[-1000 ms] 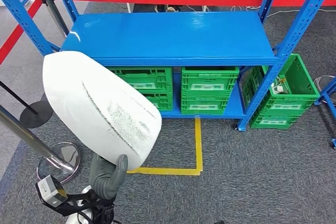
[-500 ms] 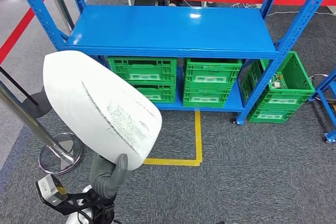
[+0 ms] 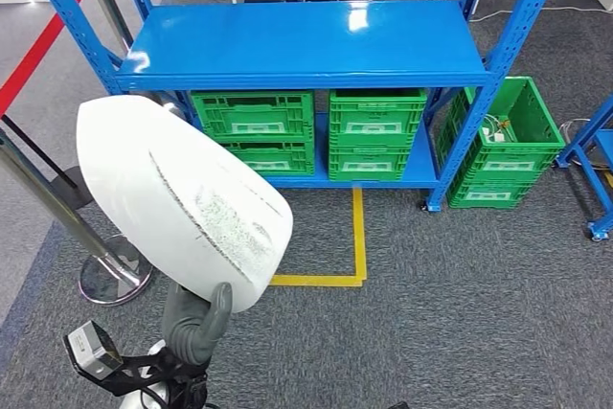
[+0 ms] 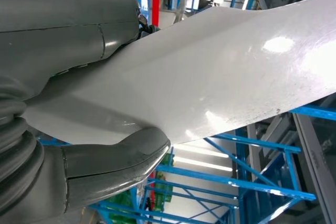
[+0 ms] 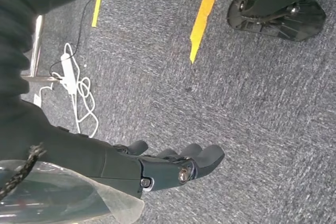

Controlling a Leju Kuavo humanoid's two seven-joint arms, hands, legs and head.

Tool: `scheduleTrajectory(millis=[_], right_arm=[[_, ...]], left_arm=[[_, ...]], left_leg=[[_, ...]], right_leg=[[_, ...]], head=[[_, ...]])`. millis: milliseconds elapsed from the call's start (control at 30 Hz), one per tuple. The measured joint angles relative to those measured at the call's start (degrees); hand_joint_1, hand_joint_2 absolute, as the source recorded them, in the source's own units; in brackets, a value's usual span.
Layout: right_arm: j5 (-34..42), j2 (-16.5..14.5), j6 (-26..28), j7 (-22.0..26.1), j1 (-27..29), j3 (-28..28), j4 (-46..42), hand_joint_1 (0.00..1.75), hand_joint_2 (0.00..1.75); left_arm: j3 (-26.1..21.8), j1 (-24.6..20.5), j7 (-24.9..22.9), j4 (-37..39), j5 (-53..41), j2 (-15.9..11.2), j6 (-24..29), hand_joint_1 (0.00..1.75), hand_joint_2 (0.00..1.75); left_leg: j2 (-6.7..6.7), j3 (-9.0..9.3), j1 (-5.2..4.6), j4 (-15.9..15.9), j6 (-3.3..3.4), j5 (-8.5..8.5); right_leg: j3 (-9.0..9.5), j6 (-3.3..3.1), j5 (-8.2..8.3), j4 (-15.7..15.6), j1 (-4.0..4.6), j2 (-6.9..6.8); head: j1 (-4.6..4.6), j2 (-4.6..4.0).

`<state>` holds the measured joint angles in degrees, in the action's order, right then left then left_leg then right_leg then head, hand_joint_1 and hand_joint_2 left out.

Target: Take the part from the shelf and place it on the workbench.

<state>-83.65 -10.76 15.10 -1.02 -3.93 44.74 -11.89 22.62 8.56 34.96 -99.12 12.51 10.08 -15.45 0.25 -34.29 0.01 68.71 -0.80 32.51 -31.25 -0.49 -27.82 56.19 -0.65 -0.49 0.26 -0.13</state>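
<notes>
White and glossy, the part [image 3: 181,198] is a large rounded shell with a scuffed grey patch on its upper face. It is off the shelf and carried in front of the robot on its left side. The left hand [image 3: 196,318] clasps the part at its lower end; in the left wrist view the thick grey thumb [image 4: 115,163] lies against one face and the fingers [image 4: 67,30] bear on the opposite face.

**Orientation.** The long axis of the part runs up and away from the left hand, tilted toward the robot's left, so most of its bulk stands beyond the grip point.

**Right hand.** The right hand [image 5: 170,166] hangs over grey carpet, holds nothing, and its fingers are extended and slightly apart. The left hand is the one on the part; the right is well apart from it.

**Surroundings.** Ahead stands a blue steel rack [image 3: 304,40] with a bare top deck. Green crates [image 3: 253,131] sit on its lower level, and two more green crates stand stacked on the floor beside its right upright. A yellow floor marking [image 3: 359,237] lies between robot and rack.

**Obstructions.** A chrome stanchion [image 3: 72,227] and red barrier tape [image 3: 33,59] stand near the left, close to the tilted end of the part. Judged likely: any swing leftward risks contact there.
</notes>
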Motion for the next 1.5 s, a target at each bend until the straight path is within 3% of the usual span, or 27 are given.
scheduleTrajectory(millis=[67,100,133,233,300,367,400,433,467,500,567,633,700,767,800,900,933,967,1067,1133,1200,1267,1333,1400,1433,1467,1500], right_arm=[[-0.04,-0.02,0.08,0.35,-0.04,0.0,0.0,0.0,1.75],[-0.09,-0.03,0.09,0.46,-0.04,0.0,0.0,0.0,1.75],[-0.12,-0.03,0.09,0.53,-0.04,0.0,0.0,0.0,1.75],[-0.09,-0.02,0.17,1.13,-0.04,0.0,0.0,0.0,1.75],[-0.12,-0.01,0.59,1.66,-0.04,0.0,0.0,0.0,1.75],[-0.26,0.03,1.56,1.81,-0.03,0.0,-0.01,0.0,1.75],[-0.39,0.04,2.17,1.67,-0.01,-0.01,-0.02,0.0,1.75],[-0.54,0.05,2.73,1.43,0.02,-0.02,-0.02,0.0,1.75],[-0.62,0.05,3.24,1.13,0.06,-0.03,-0.02,0.0,1.75],[-0.57,0.05,3.64,0.88,0.08,-0.04,-0.02,0.0,1.75],[-0.12,0.04,4.08,0.71,0.03,-0.05,-0.02,0.0,1.75],[0.31,0.01,4.18,0.81,-0.04,-0.04,-0.01,0.0,1.75],[0.66,-0.05,4.15,1.15,0.07,-0.03,0.01,0.0,1.75],[1.09,-0.13,4.08,1.71,0.14,0.0,0.01,0.0,1.75],[1.28,-0.17,3.95,2.06,0.14,0.01,0.01,0.0,1.75],[1.85,-0.17,3.11,3.13,0.3,0.13,0.0,0.0,1.75],[2.04,-0.17,2.73,3.64,0.38,0.2,0.0,0.0,1.75],[2.25,-0.16,2.24,4.26,0.41,0.29,0.0,0.0,1.75],[2.71,-0.17,0.49,5.96,0.26,0.63,0.02,0.0,1.75],[2.78,-0.2,-0.41,6.84,0.18,0.76,0.04,0.0,1.75],[3.0,-0.21,-1.1,7.59,0.12,0.92,0.04,0.0,1.75],[3.42,-0.2,-1.44,7.88,0.07,1.09,0.04,0.0,1.75],[3.79,-0.19,-1.6,7.83,-0.01,1.26,0.04,0.0,1.75],[4.02,-0.19,-1.71,7.59,-0.26,1.52,0.04,0.0,1.75],[4.14,-0.19,-1.7,7.33,-0.42,1.68,0.04,0.0,1.75],[4.29,-0.19,-1.66,7.02,-0.53,1.86,0.04,0.0,1.75],[4.44,-0.19,-1.57,6.7,-0.56,2.05,0.04,0.0,1.75]], left_arm=[[0.0,-0.03,0.03,-0.01,-0.02,0.01,0.17,1.75,1.75],[0.0,-0.03,0.04,-0.01,-0.03,0.02,0.2,1.75,1.75],[-0.01,-0.01,0.07,-0.02,-0.03,0.02,0.24,1.75,1.75],[-0.04,0.06,0.27,-0.02,-0.07,0.05,0.46,1.75,1.75],[-0.06,0.1,0.81,-0.02,-0.16,0.13,0.77,1.75,1.75],[-0.14,0.25,1.6,-0.03,-0.22,0.17,1.21,1.75,1.75],[-0.18,0.37,1.87,-0.03,-0.19,0.17,1.56,1.75,1.75],[-0.23,0.51,1.97,-0.07,-0.11,0.18,2.15,1.75,1.75],[-0.29,0.68,1.81,-0.14,-0.02,0.21,3.04,1.75,1.75],[-0.37,0.88,1.49,-0.22,0.06,0.3,4.11,1.75,1.75],[-0.58,1.21,0.71,-0.45,0.13,0.57,6.06,1.75,1.75],[-0.8,1.36,0.27,-0.7,0.13,0.75,6.89,1.75,1.75],[-0.99,1.52,-0.09,-0.93,0.08,0.81,7.98,1.75,1.75],[-1.26,1.73,-0.92,-1.19,0.59,0.93,10.17,1.75,1.75],[-1.43,1.82,-1.33,-1.31,1.15,0.98,11.04,1.75,1.75],[-1.68,1.95,-1.63,-1.48,2.19,0.91,11.31,1.75,1.75],[-1.68,1.98,-1.56,-1.49,1.85,0.81,11.27,1.75,1.75],[-1.68,2.02,-1.43,-1.49,1.25,0.7,11.31,1.75,1.75],[-1.65,1.97,-0.77,-1.49,-0.59,0.49,11.43,1.75,1.75],[-1.62,1.9,-0.29,-1.5,-1.09,0.46,11.46,1.75,1.75],[-1.62,1.88,0.07,-1.54,-1.04,0.48,11.52,1.75,1.75],[-1.63,1.88,0.25,-1.58,-0.46,0.57,11.61,1.75,1.75],[-1.67,1.93,0.38,-1.61,0.03,0.66,11.73,1.75,1.75],[-1.7,2.0,0.43,-1.62,0.13,0.66,11.93,1.75,1.75],[-1.71,2.04,0.43,-1.62,0.08,0.65,12.08,1.75,1.75],[-1.71,2.04,0.43,-1.62,0.03,0.66,12.22,1.75,1.75],[-1.7,2.03,0.43,-1.62,-0.03,0.66,12.35,1.75,1.75]], left_leg=[[-0.07,5.36,-0.14,-8.51,0.71,-1.96],[-0.11,6.93,-0.28,-11.34,1.04,-2.32],[-0.15,7.51,-0.45,-12.68,1.3,-2.3],[-0.06,6.87,-0.48,-13.48,2.2,-3.3],[0.09,6.1,-0.24,-13.98,2.93,-4.34],[0.15,4.93,-0.38,-13.9,3.26,-5.19],[0.16,4.36,-0.48,-13.83,3.28,-5.57],[0.17,3.87,-0.57,-13.76,3.28,-5.91],[0.17,3.47,-0.62,-13.67,3.22,-6.18],[0.16,3.16,-0.65,-13.55,3.13,-6.38],[0.11,2.64,-0.75,-13.12,2.82,-6.65],[0.08,2.24,-0.92,-12.63,2.38,-6.9],[0.04,2.0,-0.98,-12.31,1.91,-7.09],[-0.06,1.32,-0.87,-10.9,1.28,-5.82],[-0.11,0.4,-0.74,-8.63,0.88,-4.07],[-0.14,-3.8,-0.21,2.68,-0.05,1.95],[-0.13,-4.38,-0.09,4.77,-0.16,2.3],[-0.13,-4.0,-0.01,4.61,-0.16,1.42],[-0.19,1.38,-0.04,-5.87,0.59,-4.44],[-0.26,3.53,-0.29,-10.6,1.19,-5.77],[-0.29,3.58,-0.42,-11.55,1.69,-5.45],[-0.18,3.63,-0.13,-12.5,2.25,-5.42],[-0.06,3.59,0.08,-12.98,2.6,-5.63],[0.05,3.44,-0.04,-12.95,2.74,-5.7],[0.12,3.44,-0.12,-12.93,2.76,-5.71],[0.14,3.5,-0.16,-12.9,2.77,-5.71],[0.08,3.59,-0.18,-12.84,2.75,-5.68]], right_leg=[[-0.76,0.34,0.48,0.39,0.08,0.09],[-1.02,0.65,0.79,0.48,0.11,0.11],[-1.25,1.0,1.13,0.5,0.08,0.1],[-1.98,2.06,1.38,0.65,-0.04,0.13],[-3.7,2.45,-1.73,3.97,-0.02,0.28],[-6.43,2.72,-6.47,11.34,-0.02,0.37],[-7.41,2.82,-7.82,14.66,-0.02,0.37],[-7.51,2.86,-7.99,16.27,-0.01,0.37],[-6.38,2.82,-7.03,15.43,-0.01,0.36],[-4.06,2.73,-5.41,12.26,-0.02,0.36],[1.68,2.45,-3.12,3.48,0.04,0.37],[4.32,2.05,-2.79,-0.91,0.16,0.43],[3.97,1.46,-2.68,-1.16,0.15,0.43],[3.72,0.67,-2.35,-1.26,-0.04,0.33],[3.65,0.29,-2.08,-1.3,-0.15,0.27],[3.13,-0.13,-1.66,-1.14,-0.1,0.09],[3.04,-0.14,-1.63,-1.08,-0.09,0.04],[3.04,-0.13,-1.62,-1.03,-0.08,0.04],[3.15,0.13,-1.78,-0.85,0.01,0.28],[2.96,0.63,-1.77,-0.75,0.07,0.41],[2.69,1.31,-1.66,-0.72,0.09,0.39],[1.83,1.88,-2.66,0.32,0.13,0.36],[-0.81,2.23,-5.72,5.52,0.08,0.41],[-4.61,2.49,-8.89,13.55,0.02,0.39],[-5.81,2.58,-9.31,16.05,0.01,0.38],[-5.92,2.61,-8.52,16.23,0.0,0.37],[-4.9,2.58,-6.67,14.0,-0.01,0.37]], head=[[0.03,0.0],[0.04,0.0],[0.04,0.0],[0.05,0.0],[0.24,0.0],[0.45,0.0],[0.49,0.0],[0.48,0.0],[0.5,0.0],[0.49,0.0],[0.5,0.0],[0.46,0.01],[0.47,0.01],[0.31,0.0],[0.13,0.0],[-0.32,0.0],[-0.32,0.0],[-0.32,0.0],[-0.3,0.0],[-0.3,0.0],[-0.32,0.0],[-0.15,0.01],[0.15,0.01],[0.32,0.0],[0.29,0.0],[0.31,0.0],[0.31,0.0]])
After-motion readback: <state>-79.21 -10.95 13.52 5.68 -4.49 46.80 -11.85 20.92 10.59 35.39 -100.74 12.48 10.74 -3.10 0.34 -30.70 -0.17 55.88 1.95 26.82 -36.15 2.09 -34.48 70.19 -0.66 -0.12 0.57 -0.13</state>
